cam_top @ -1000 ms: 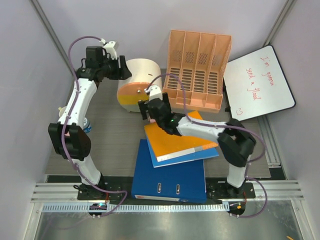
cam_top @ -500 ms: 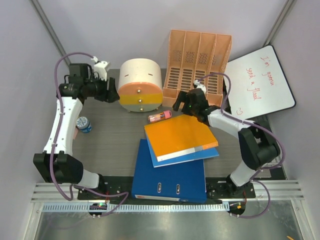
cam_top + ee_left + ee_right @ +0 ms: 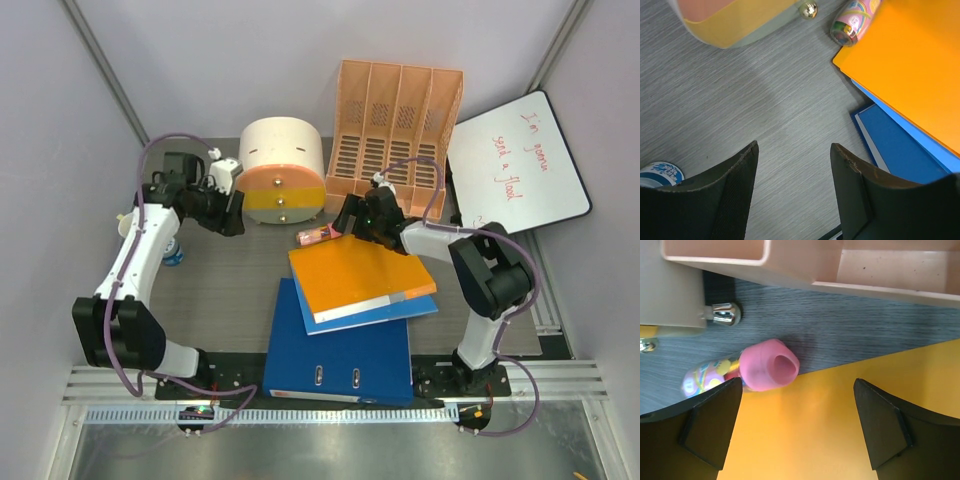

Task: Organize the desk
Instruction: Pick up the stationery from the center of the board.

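Plainly the sorting is at an early stage: the rack's slots look unfilled, and the step in hand seems to be picking up the pink-capped tube (image 3: 765,367). The right pincer (image 3: 797,386) hovers with its fingers spread wide and nothing between them. The tube lies on its side just ahead of it, off toward one finger, cap end nearest the pincer. Its body touches, or all but touches, the corner of the orange folder (image 3: 830,440) that fills the view beneath the pincer. Farther ahead stands the peach file rack (image 3: 805,265), and ahead to one side is the round drawer unit (image 3: 670,290) with its metal knob. The grey surface (image 3: 765,100), the thing to be tidied, shows as a strip between tube and rack and runs under everything.

The left pincer (image 3: 794,149) is likewise agape and empty, hanging over a bare patch of surface. The drawer unit is ahead of it, the folders and the dark blue binder (image 3: 895,150) are off to one side, and a small blue-capped bottle (image 3: 657,172) sits just outside the opposite finger.

For the next move, I judge that the right pincer must shift forward and sideways until the tube lies between its fingers. It must then turn to straddle the tube's width, not its length, before descending and closing. A round tube may roll away, and the folder's edge may catch a finger.
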You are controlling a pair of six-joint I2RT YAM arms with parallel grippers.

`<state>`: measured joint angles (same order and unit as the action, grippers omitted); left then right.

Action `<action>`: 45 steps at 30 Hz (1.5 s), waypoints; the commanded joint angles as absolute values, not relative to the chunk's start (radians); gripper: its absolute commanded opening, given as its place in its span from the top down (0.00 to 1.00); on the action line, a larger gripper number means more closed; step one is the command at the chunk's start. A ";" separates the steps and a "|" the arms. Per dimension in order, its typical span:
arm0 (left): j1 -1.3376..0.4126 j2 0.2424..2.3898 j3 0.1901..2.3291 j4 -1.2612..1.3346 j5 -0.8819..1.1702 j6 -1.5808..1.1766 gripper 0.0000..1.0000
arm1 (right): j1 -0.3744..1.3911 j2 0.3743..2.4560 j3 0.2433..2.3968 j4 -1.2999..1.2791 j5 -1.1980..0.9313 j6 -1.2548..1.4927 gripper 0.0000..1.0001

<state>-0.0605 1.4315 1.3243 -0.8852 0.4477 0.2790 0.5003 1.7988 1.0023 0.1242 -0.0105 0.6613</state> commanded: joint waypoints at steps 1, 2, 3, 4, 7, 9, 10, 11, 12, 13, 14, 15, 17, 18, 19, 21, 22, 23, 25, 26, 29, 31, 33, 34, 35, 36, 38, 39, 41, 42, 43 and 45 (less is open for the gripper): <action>-0.107 1.410 1.295 -0.822 0.405 0.308 0.40 | 0.499 1.850 1.019 0.245 -0.018 0.676 0.03; -0.112 1.419 1.295 -0.815 0.406 0.305 0.40 | 0.499 1.864 1.025 0.248 -0.018 0.681 0.04; -0.113 1.422 1.295 -0.813 0.408 0.301 0.40 | 0.499 1.882 1.034 0.253 -0.018 0.692 0.06; -0.115 1.428 1.298 -0.811 0.408 0.299 0.40 | 0.499 1.888 1.035 0.259 -0.015 0.696 0.07; -0.117 1.439 1.301 -0.808 0.410 0.298 0.40 | 0.499 1.905 1.028 0.294 -0.005 0.725 0.08; -0.117 1.443 1.298 -0.802 0.408 0.299 0.41 | 0.500 1.917 1.032 0.307 -0.008 0.739 0.09; -0.118 1.445 1.296 -0.802 0.407 0.299 0.41 | 0.499 1.924 1.034 0.313 -0.008 0.755 0.10; -0.118 1.445 1.292 -0.799 0.407 0.302 0.41 | 0.506 1.927 1.034 0.324 -0.009 0.758 0.10; -0.118 1.443 1.290 -0.795 0.405 0.301 0.41 | 0.509 1.930 1.037 0.322 -0.006 0.765 0.11; -0.117 1.442 1.289 -0.790 0.399 0.305 0.41 | 0.515 1.931 1.042 0.321 -0.005 0.767 0.11; -0.117 1.440 1.286 -0.790 0.399 0.307 0.41 | 0.525 1.933 1.046 0.313 -0.005 0.769 0.12; -0.117 1.440 1.285 -0.788 0.399 0.308 0.41 | 0.534 1.934 1.055 0.310 -0.005 0.767 0.12; -0.118 1.439 1.284 -0.785 0.393 0.308 0.41 | 0.549 1.939 1.068 0.285 0.032 0.758 0.15; -0.117 1.437 1.284 -0.785 0.391 0.311 0.41 | 0.567 1.940 1.078 0.281 0.044 0.755 0.16; -0.117 1.436 1.282 -0.782 0.391 0.310 0.41 | 0.577 1.942 1.083 0.275 0.061 0.750 0.17; -0.117 1.433 1.281 -0.778 0.382 0.311 0.41 | 0.594 1.950 1.086 0.272 0.071 0.747 0.22; -0.117 1.431 1.281 -0.778 0.376 0.311 0.41 | 0.598 1.950 1.085 0.273 0.074 0.750 0.24; -0.117 1.430 1.281 -0.776 0.373 0.310 0.41 | 0.600 1.951 1.080 0.273 0.077 0.758 0.30; -0.115 1.430 1.284 -0.775 0.367 0.310 0.41 | 0.604 1.948 1.069 0.279 0.080 0.762 0.36; -0.115 1.430 1.285 -0.775 0.367 0.311 0.41 | 0.606 1.947 1.059 0.287 0.078 0.765 0.42; -0.117 1.431 1.293 -0.775 0.368 0.305 0.41 | 0.606 1.931 1.037 0.293 0.092 0.769 0.55; -0.115 1.433 1.298 -0.775 0.367 0.302 0.41 | 0.607 1.916 1.029 0.290 0.097 0.769 0.65; -0.115 1.433 1.301 -0.775 0.365 0.301 0.41 | 0.607 1.902 1.022 0.278 0.106 0.764 0.70; -0.115 1.433 1.304 -0.775 0.365 0.301 0.41 | 0.609 1.887 1.019 0.273 0.110 0.761 0.71; -0.115 1.433 1.305 -0.776 0.364 0.299 0.41 | 0.609 1.879 1.012 0.268 0.110 0.756 0.72; -0.115 1.430 1.307 -0.778 0.364 0.299 0.41 | 0.609 1.873 1.009 0.264 0.112 0.753 0.74; -0.115 1.430 1.307 -0.776 0.365 0.298 0.41 | 0.611 1.853 1.006 0.250 0.117 0.739 0.82; -0.115 1.427 1.307 -0.778 0.367 0.299 0.41 | 0.611 1.844 1.005 0.242 0.129 0.733 0.84; -0.115 1.427 1.307 -0.778 0.365 0.296 0.41 | 0.611 1.813 1.006 0.220 0.144 0.709 0.90; -0.115 1.425 1.307 -0.779 0.367 0.295 0.41 | 0.611 1.799 1.008 0.212 0.158 0.697 0.92; -0.117 1.424 1.308 -0.779 0.365 0.296 0.41 | 0.611 1.786 1.011 0.187 0.166 0.684 0.99; -0.115 1.422 1.307 -0.779 0.367 0.295 0.41 | 0.612 1.734 1.029 0.155 0.184 0.643 0.99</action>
